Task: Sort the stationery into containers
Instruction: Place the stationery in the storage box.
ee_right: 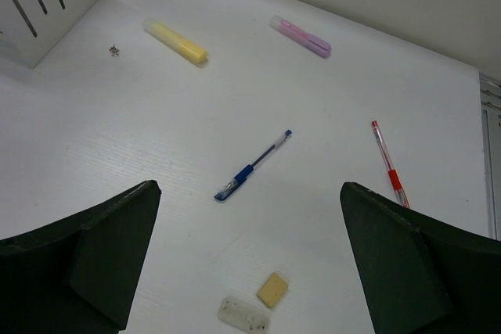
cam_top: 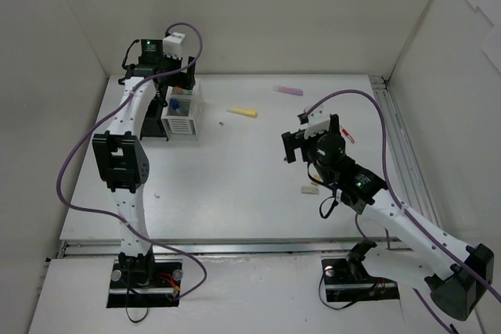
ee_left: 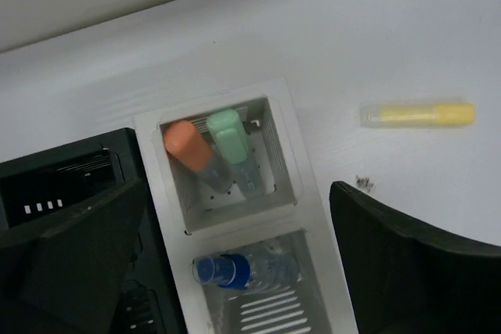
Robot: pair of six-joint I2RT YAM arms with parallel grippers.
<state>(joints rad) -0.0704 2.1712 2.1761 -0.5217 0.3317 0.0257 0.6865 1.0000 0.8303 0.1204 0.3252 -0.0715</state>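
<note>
My left gripper (ee_left: 239, 191) hangs open over the white container (ee_left: 309, 193), holding nothing. A blue-capped clear bottle lies loose in its near compartment. Orange-capped (ee_left: 186, 143) and green-capped (ee_left: 228, 137) highlighters stand in the far compartment. The black container (ee_left: 55, 181) adjoins it on the left. On the table lie a yellow highlighter (ee_right: 176, 41), a pink highlighter (ee_right: 301, 36), a blue pen (ee_right: 253, 166), a red pen (ee_right: 389, 164) and two erasers, one beige (ee_right: 272, 289) and one whitish (ee_right: 244, 314). My right gripper (ee_right: 250, 189) hovers open above the blue pen and erasers.
White walls enclose the table on the left, back and right. A metal rail (cam_top: 395, 134) runs along the right edge. The containers (cam_top: 182, 113) stand at the back left, with the yellow highlighter (cam_top: 243, 112) just to their right.
</note>
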